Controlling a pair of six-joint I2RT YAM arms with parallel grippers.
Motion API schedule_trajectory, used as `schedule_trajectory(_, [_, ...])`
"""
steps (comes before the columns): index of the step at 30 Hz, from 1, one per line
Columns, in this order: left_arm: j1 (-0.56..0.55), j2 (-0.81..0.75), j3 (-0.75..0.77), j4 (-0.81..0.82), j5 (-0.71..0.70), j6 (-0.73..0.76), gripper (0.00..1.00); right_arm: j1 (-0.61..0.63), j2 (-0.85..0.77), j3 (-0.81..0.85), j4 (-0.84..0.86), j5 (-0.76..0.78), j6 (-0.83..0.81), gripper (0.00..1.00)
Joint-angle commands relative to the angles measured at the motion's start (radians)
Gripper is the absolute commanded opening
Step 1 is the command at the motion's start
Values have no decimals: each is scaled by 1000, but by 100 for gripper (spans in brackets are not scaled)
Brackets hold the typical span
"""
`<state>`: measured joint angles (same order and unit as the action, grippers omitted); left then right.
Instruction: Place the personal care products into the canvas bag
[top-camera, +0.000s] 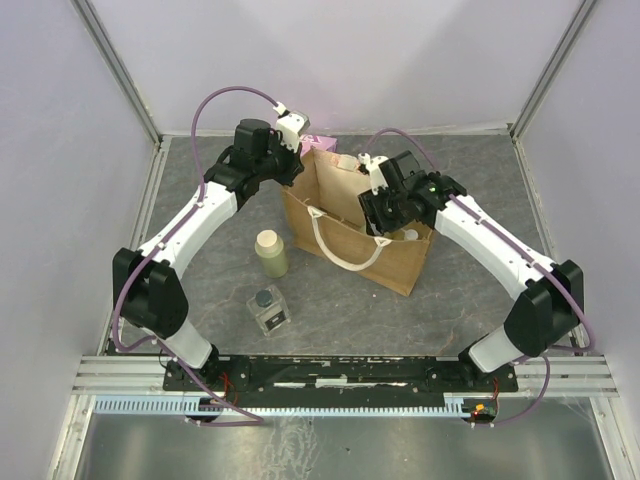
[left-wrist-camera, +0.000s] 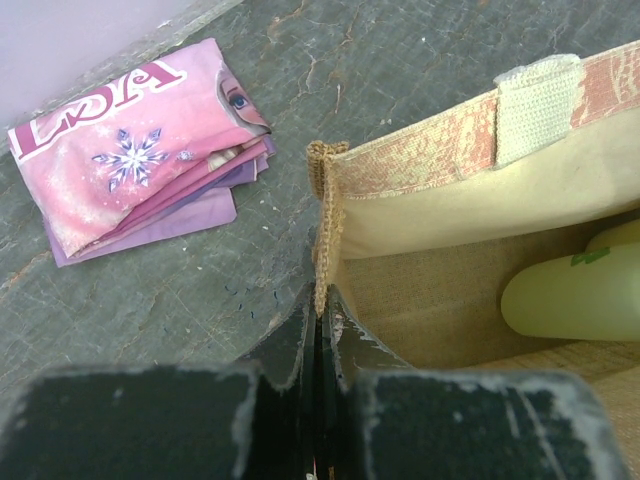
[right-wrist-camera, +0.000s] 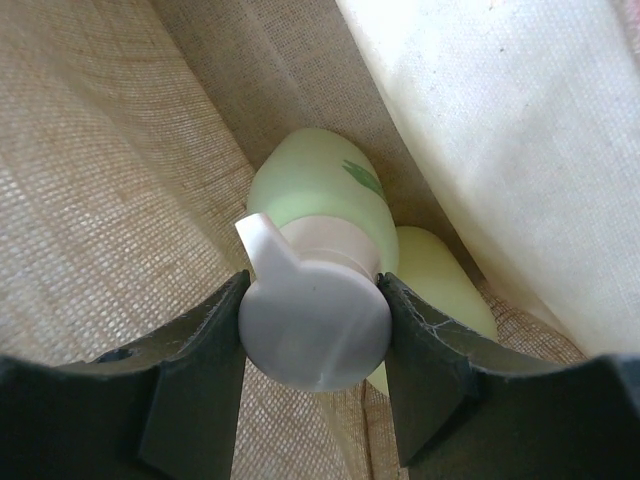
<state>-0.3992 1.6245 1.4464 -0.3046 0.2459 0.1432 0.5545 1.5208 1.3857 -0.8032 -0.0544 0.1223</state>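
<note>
- Grey mottled desk (top-camera: 450, 300) – it carries everything here, with the two arm bases at its 6 o'clock edge.
- Tan-brown boxy canvas bag with cream rope handles and a reddish print along the rim (top-camera: 345, 235) – it stands open near the middle of the desk, one handle hanging down its near face.
- Left fingers (left-wrist-camera: 320, 330) – clenched flat on the frayed corner of the bag's rim, at about 11 o'clock of its mouth.
- Right fingers (top-camera: 390, 215) – reaching down into the bag from its 3 o'clock side, grasping the pump bottle by its top.
- Flat pink printed packet with a snowflake (left-wrist-camera: 140, 140) – lying on the desk at 12 o'clock of the bag, apart from it.
- Yellow-green pump bottle with a cream pump top (right-wrist-camera: 320, 190) – inside the bag, against the woven wall.
- Second pale yellow-green bottle (right-wrist-camera: 435, 275) – inside the bag, touching the pump bottle.
- Yellow-green bottle with a cream round cap (top-camera: 271, 252) – upright on the desk at 9 o'clock of the bag, near it.
- Clear square bottle with a dark round cap (top-camera: 268, 308) – upright on the desk at 7 o'clock of the bag, just beyond the capped bottle.
</note>
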Motion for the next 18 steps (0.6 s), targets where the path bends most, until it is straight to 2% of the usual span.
schedule_trajectory(1, [8,-13,43,50,3,-3,3,-3,-3,5,79,38,-16,0])
schedule_trajectory(3, [9,-15,41,52,4,-6,3,-3,6,0,81,47,-18,1])
schedule_trajectory(6, [9,-12,37,56,6,-12,3,-3,26,6,64,51,-26,12])
schedule_trajectory(15, [9,-17,39,56,5,-14,3,-3,8,83,9,64,-31,68])
schedule_trajectory(18, [9,-17,42,52,3,-11,3,-3,2,143,-34,72,-39,82])
